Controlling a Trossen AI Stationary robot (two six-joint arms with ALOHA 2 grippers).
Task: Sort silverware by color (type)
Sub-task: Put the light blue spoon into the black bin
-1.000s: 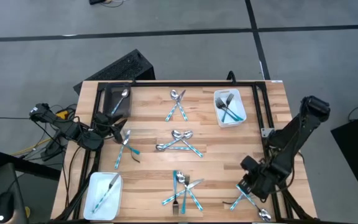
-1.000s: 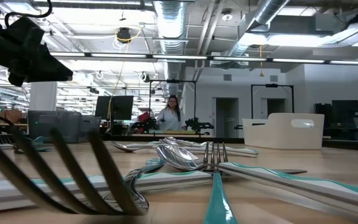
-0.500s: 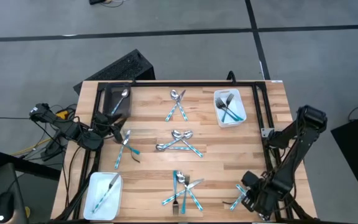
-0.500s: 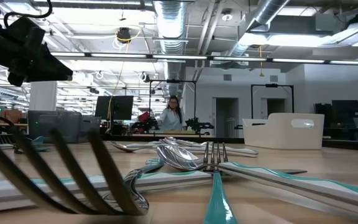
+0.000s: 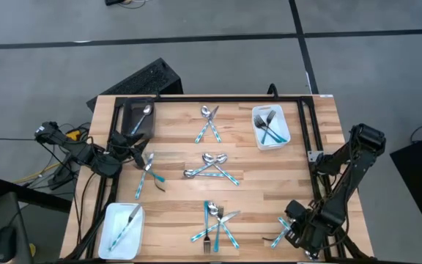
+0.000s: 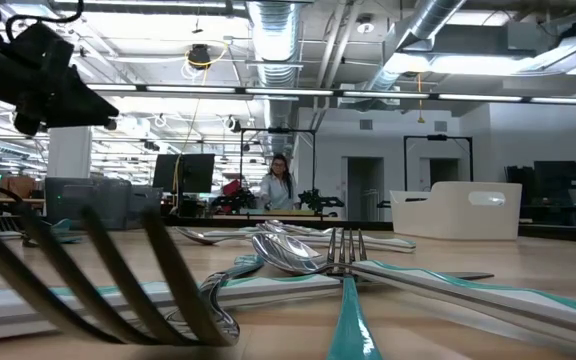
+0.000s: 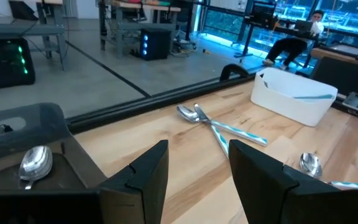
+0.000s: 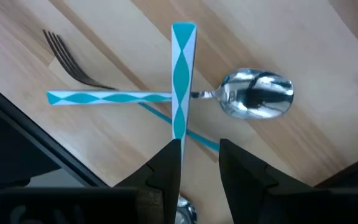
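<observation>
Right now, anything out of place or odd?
Nothing spilled or damaged. Oddest spot: under the right claw, at the table edge, a spoon, a fork and a third teal handle lie crossed on each other, hard to pick singly.

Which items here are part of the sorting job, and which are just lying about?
Job:
- silverware in loose piles on the table
- white trays and dark bin, each already holding pieces
- right pincer, open over a teal handle at the near right corner

Lying about:
- cables off the table's left edge
- left pincer, waiting by the bin
</observation>
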